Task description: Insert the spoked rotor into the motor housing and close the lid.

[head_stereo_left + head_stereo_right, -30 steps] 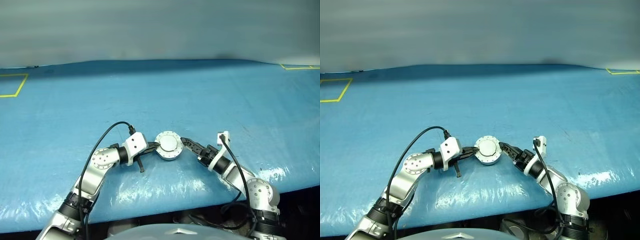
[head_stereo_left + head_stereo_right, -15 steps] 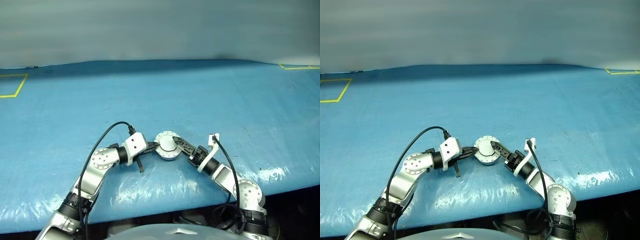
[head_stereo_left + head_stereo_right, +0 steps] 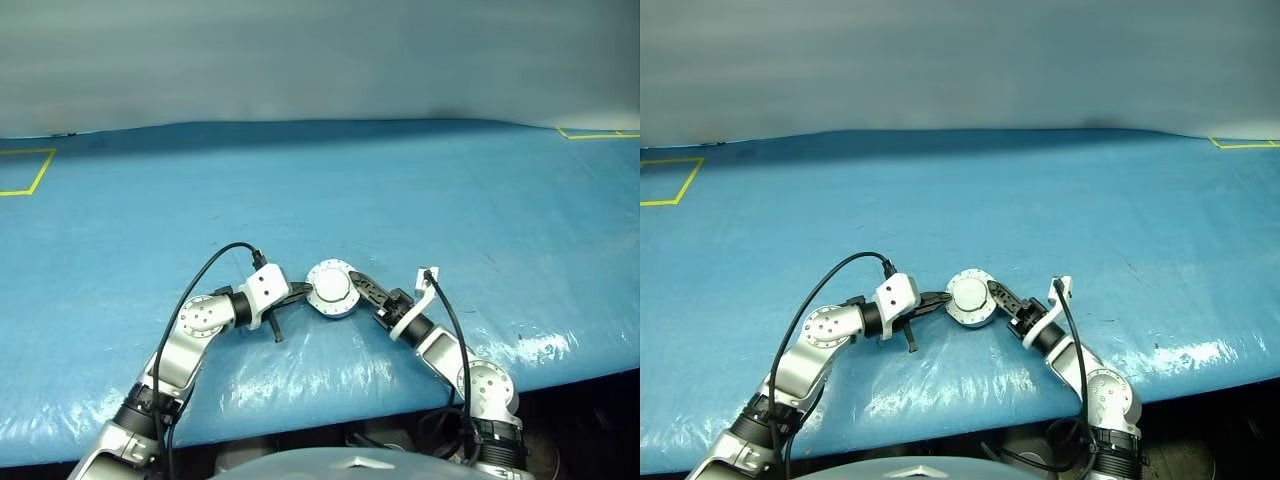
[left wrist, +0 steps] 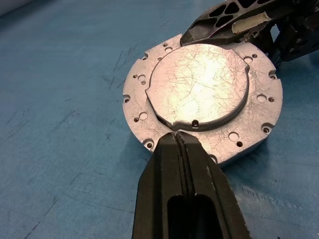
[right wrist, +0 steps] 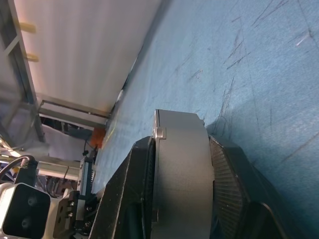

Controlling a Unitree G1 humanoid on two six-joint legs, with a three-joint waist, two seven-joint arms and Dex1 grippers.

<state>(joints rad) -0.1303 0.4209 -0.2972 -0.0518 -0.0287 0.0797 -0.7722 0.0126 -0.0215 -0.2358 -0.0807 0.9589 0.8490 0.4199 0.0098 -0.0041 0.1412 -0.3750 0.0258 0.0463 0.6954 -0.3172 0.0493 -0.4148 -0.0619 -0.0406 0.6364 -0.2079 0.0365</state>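
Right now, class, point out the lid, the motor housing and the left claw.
lid (image 4: 199, 82), left wrist view, plain top face.
motor housing (image 4: 134, 97), left wrist view, flange with holes.
left claw (image 4: 178, 142), left wrist view, closed tips.

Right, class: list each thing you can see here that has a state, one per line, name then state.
motor housing: resting on the blue table, closed by the lid, gripped over and under its edge by the right gripper.
lid: seated on the housing, plain light face up.
left gripper: fingers shut, tip at the housing's rim.
right gripper: fingers clamped over and under the housing's edge.
blue table: flat, bearing the housing.
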